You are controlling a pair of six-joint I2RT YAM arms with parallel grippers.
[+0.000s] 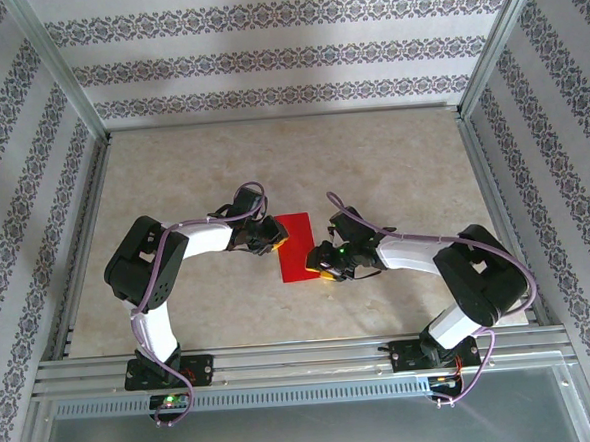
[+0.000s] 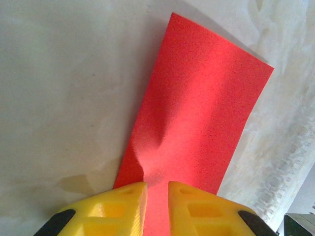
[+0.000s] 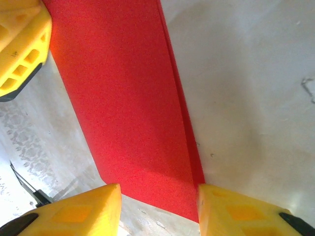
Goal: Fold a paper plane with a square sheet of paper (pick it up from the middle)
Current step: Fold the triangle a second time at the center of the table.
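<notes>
The square sheet of paper (image 1: 296,247) is bright red and lies on the table folded into a long rectangle. My left gripper (image 1: 273,238) is at the middle of its left long edge. In the left wrist view the paper (image 2: 202,113) runs into the narrow gap of that gripper (image 2: 157,189) and puckers just ahead of the tips, so the jaws are shut on it. My right gripper (image 1: 324,265) is at the near right end. In the right wrist view it (image 3: 158,194) stands open, straddling the paper (image 3: 123,98), whose two layers show along the right edge.
The tabletop (image 1: 392,165) is pale stone-patterned, fenced by metal rails and patterned walls. A yellow finger of the left gripper (image 3: 19,44) shows at the top left of the right wrist view.
</notes>
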